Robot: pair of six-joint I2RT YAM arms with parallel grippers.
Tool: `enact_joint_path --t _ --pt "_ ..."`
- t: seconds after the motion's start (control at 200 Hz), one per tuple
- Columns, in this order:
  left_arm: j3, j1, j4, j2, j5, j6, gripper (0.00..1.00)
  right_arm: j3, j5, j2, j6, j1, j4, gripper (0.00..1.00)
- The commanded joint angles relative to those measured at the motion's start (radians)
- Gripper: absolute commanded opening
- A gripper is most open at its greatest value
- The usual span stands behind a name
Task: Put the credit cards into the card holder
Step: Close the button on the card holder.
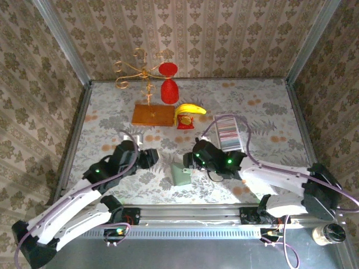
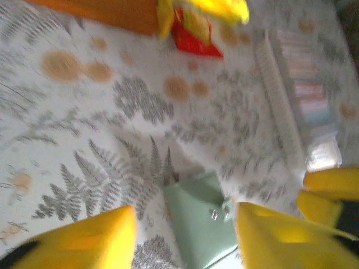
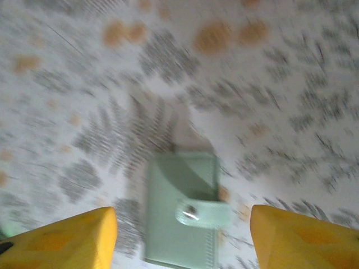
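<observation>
The card holder (image 1: 181, 175) is a pale green wallet lying closed on the patterned table, its snap tab (image 3: 199, 213) fastened. My right gripper (image 1: 188, 161) hangs open just above it, and the holder (image 3: 179, 216) lies between its yellow fingers (image 3: 61, 238). My left gripper (image 1: 152, 157) is open to the left of the holder, and its wide-spread fingers (image 2: 84, 241) frame the wallet (image 2: 205, 224). The credit cards (image 1: 227, 133) stand as a striped row of edges in a long clear tray (image 2: 280, 106) behind the right arm.
A banana (image 1: 189, 109) rests on a red object (image 1: 185, 123) at the back centre. Beside it is an orange board (image 1: 152, 115) carrying a gold wire stand (image 1: 143, 73) and red ornaments (image 1: 169, 89). Patterned walls enclose the table.
</observation>
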Motion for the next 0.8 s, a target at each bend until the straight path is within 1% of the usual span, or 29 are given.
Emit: enact_joint_path --t 0.0,0.055,0.12,0.195,0.23,0.33,0.395,0.54,0.62,0.795 --pt "-0.070 -0.089 0.136 0.065 0.045 -0.080 0.34 -0.003 -0.026 0.064 0.016 0.023 -0.038 0.66" --pt "-0.088 -0.132 0.179 0.118 0.022 -0.105 0.31 0.006 -0.033 0.112 0.016 0.037 -0.025 0.66" --pt "-0.115 -0.147 0.242 0.184 0.034 -0.142 0.29 0.026 -0.045 0.157 0.012 0.047 -0.015 0.66" --pt "-0.146 -0.147 0.329 0.251 0.056 -0.173 0.19 0.057 -0.068 0.209 0.005 0.051 -0.020 0.66" --pt "-0.147 -0.149 0.346 0.278 0.060 -0.177 0.16 0.071 -0.072 0.228 0.002 0.054 -0.023 0.65" --pt "-0.148 -0.148 0.396 0.333 0.061 -0.181 0.17 0.093 -0.078 0.258 0.000 0.057 -0.024 0.61" --pt "-0.160 -0.139 0.431 0.359 0.065 -0.195 0.15 0.108 -0.074 0.272 0.000 0.057 -0.031 0.58" --pt "-0.192 -0.111 0.548 0.416 0.133 -0.216 0.14 0.139 -0.066 0.295 -0.004 0.059 -0.061 0.51" --pt "-0.183 -0.100 0.565 0.451 0.167 -0.218 0.12 0.154 -0.052 0.312 -0.003 0.059 -0.079 0.48" --pt "-0.208 -0.053 0.621 0.486 0.207 -0.228 0.09 0.190 -0.035 0.347 -0.008 0.060 -0.115 0.46"
